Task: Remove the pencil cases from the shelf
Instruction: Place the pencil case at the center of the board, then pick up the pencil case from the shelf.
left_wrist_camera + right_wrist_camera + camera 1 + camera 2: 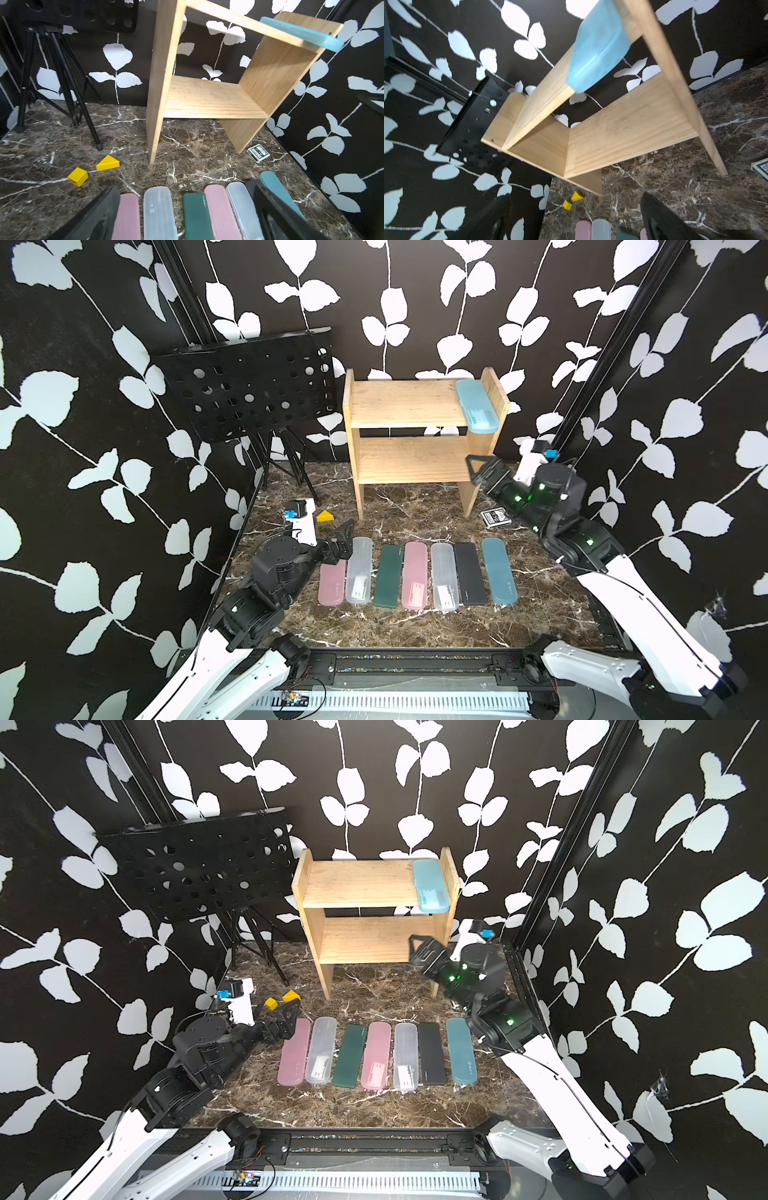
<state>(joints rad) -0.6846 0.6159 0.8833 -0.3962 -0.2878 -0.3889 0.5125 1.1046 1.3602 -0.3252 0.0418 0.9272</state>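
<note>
**Light blue case (pixel 477 405) lying on shelf (pixel 399 404); seven on table (pixel 415 626)**

Writing: dark green case (pixel 197 216) is carrying small white lettering at its far end, too small to read surely. Frosted clear case (pixel 159 212) is showing a round mark with faint characters. Card box (pixel 258 153) print: illegible.

Light blue case is sitting upper centre in both top views, on the top tier beside a side panel, overhanging the front edge. All cases: long, flat, round-cornered.

Row lying lower centre, side by side: pink case (pixel 331 587), frosted clear, dark green, second pink case (pixel 415 574), second frosted clear case (pixel 444 576), black case (pixel 469 572), teal case (pixel 498 570). Two yellow blocks (pixel 272 1003).

Left fingers (pixel 345 529) are hanging spread near the pink case's far end, grasping nothing. Right fingers (pixel 473 466) are hanging spread before the lower tier, empty.
</note>
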